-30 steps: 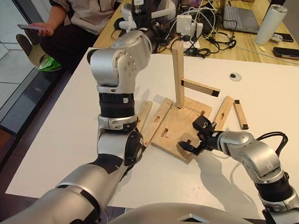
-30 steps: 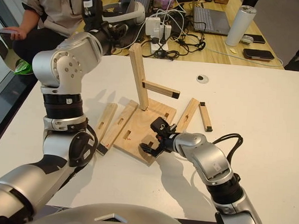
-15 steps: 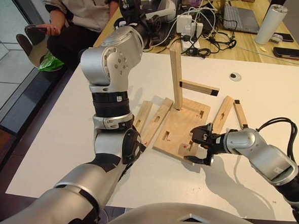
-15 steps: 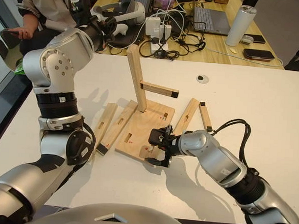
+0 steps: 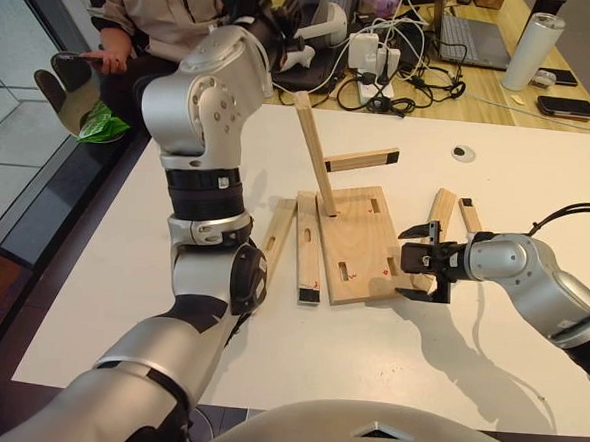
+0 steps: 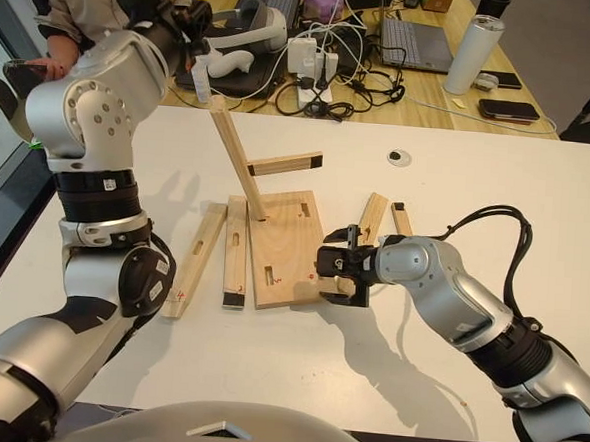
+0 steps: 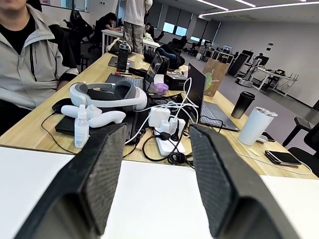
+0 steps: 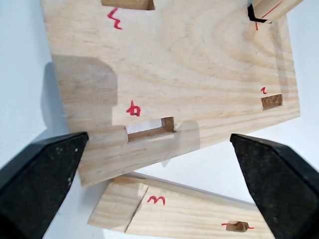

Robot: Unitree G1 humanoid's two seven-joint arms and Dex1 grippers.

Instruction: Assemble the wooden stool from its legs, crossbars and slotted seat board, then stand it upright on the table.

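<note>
Seat board (image 5: 359, 245): head view — flat on the table (image 5: 538, 186), long axis running away from the robot; one leg (image 5: 314, 152) plugged in, leaning left, crossbar (image 5: 361, 161) on it.
Right gripper (image 5: 414, 260): jaws spread wide, empty, at the board's right edge, board lying to its left.
Left gripper (image 7: 154, 164): left wrist view — pads apart, nothing between, held high facing the far desk, well apart from the board.
Slot (image 8: 149, 128): right wrist view, near the board's edge, centred between the open fingers (image 8: 40, 164); loose leg (image 8: 199, 209) at that edge, touching or under, cannot tell.
Nearer arm: right, by judgement.

On the table (image 5: 540, 146) the seat board (image 5: 359, 235) lies between loose legs (image 5: 308, 247) left and pieces (image 5: 442, 205) right
</note>
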